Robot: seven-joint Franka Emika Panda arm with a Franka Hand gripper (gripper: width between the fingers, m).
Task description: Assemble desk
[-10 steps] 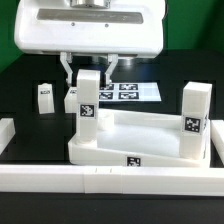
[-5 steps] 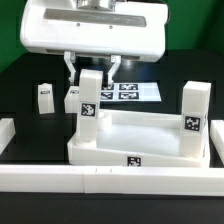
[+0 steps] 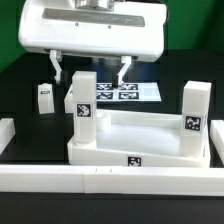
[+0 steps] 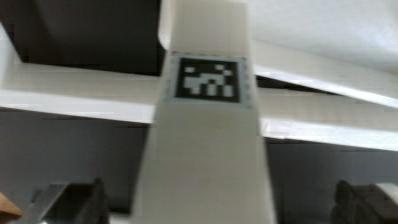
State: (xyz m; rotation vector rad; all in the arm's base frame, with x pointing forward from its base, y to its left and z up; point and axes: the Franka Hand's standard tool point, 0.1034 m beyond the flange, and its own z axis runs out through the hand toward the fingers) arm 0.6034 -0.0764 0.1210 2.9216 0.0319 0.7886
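Desk panel [image 3: 100,152], a large white plastic rectangular tray with a raised rim. It lies flat in the middle of the scene, rim up, just behind the long white front border rail [image 3: 110,181] and in front of the marker board [image 3: 128,92].

White two-finger gripper [image 3: 90,79] hangs over the panel's front corner on the exterior view's left. The jaws stand wide open, one on each side of the leg there and clear of it. They hold nothing.

Tall white tagged block leg [image 3: 85,105] stands upright in that corner. The wrist view shows it [image 4: 205,140] straight between the fingertips [image 4: 63,200], with a gap on both sides. Second white tagged block leg [image 3: 194,115] stands upright at the corner on the exterior view's right.

Small-looking white tagged loose leg [image 3: 44,97] sits apart, near the exterior view's left edge, not yet fitted. A fourth leg stands loose behind the left standing leg.

Progress, my estimate: about halfway, two legs in place and two to go. Whether the standing legs are fully seated cannot be told. The desk panel probably needs turning over at the end.
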